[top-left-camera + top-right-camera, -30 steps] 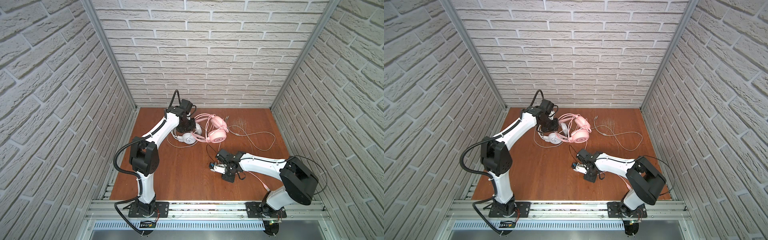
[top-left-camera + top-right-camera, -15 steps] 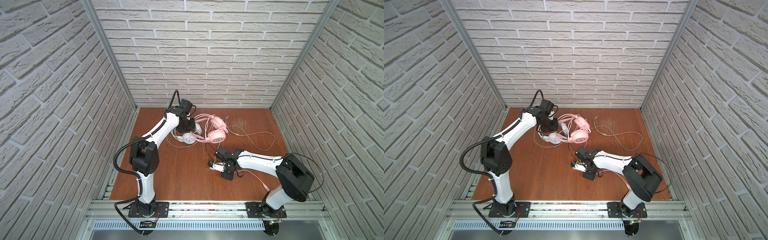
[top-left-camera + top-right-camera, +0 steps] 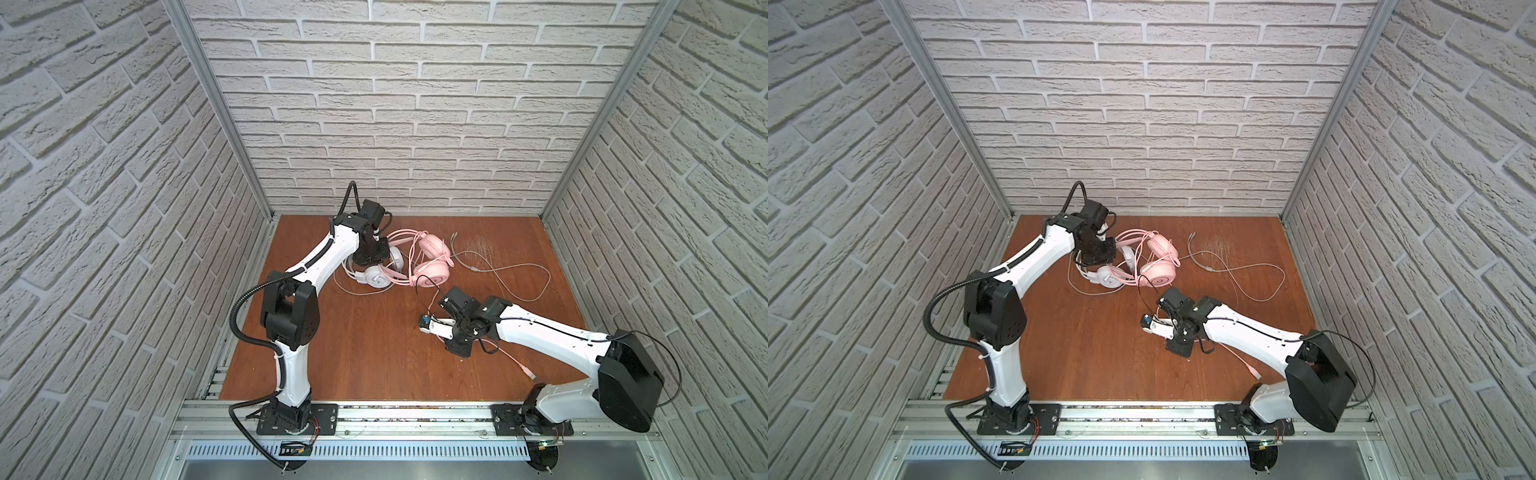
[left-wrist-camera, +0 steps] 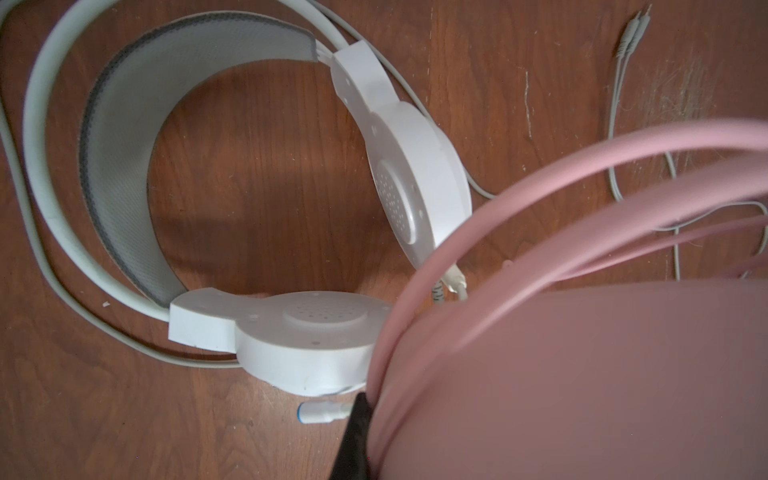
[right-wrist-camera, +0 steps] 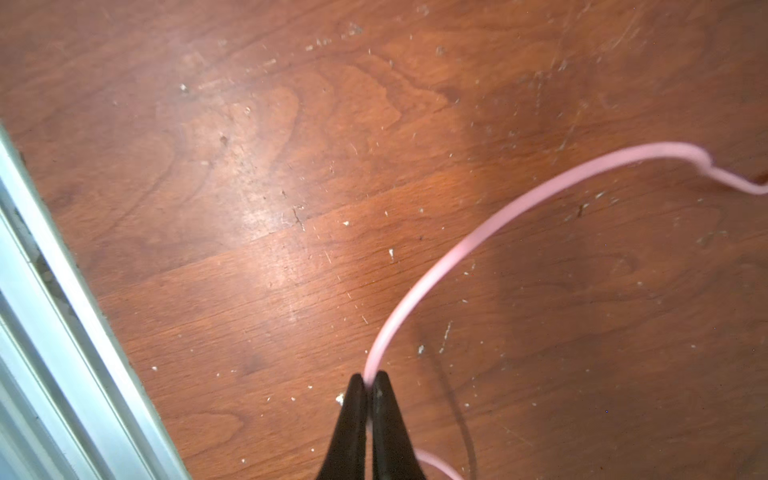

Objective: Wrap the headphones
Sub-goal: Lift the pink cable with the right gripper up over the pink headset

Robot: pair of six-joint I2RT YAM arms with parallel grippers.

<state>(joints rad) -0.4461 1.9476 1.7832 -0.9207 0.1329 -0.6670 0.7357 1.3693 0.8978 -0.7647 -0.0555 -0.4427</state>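
The pink headphones (image 3: pixel 434 259) (image 3: pixel 1158 257) lie at the back of the table, tangled with the white headphones (image 3: pixel 376 279) (image 4: pixel 307 336), which have a grey band. My left gripper (image 3: pixel 371 258) (image 4: pixel 368 405) hangs over both. It is shut on the pink headphones' band (image 4: pixel 540 174), which hides one finger. The right gripper (image 3: pixel 424 326) (image 5: pixel 369 380) is low over mid-table, shut on the thin pink cord (image 5: pixel 457 249). That cord trails to a plug (image 3: pixel 530 374) near the front.
A long pale grey cord (image 3: pixel 519 270) (image 3: pixel 1254 270) loops across the back right of the wooden table (image 3: pixel 353 353). Its twin jack plugs (image 4: pixel 633 29) lie near the back. A white plug with a blue tip (image 4: pixel 320 413) rests by the white cup. Brick walls enclose three sides.
The right gripper's jaws have closed on the pink cord, and that arm has shifted slightly toward the headphones. The left arm has not moved.
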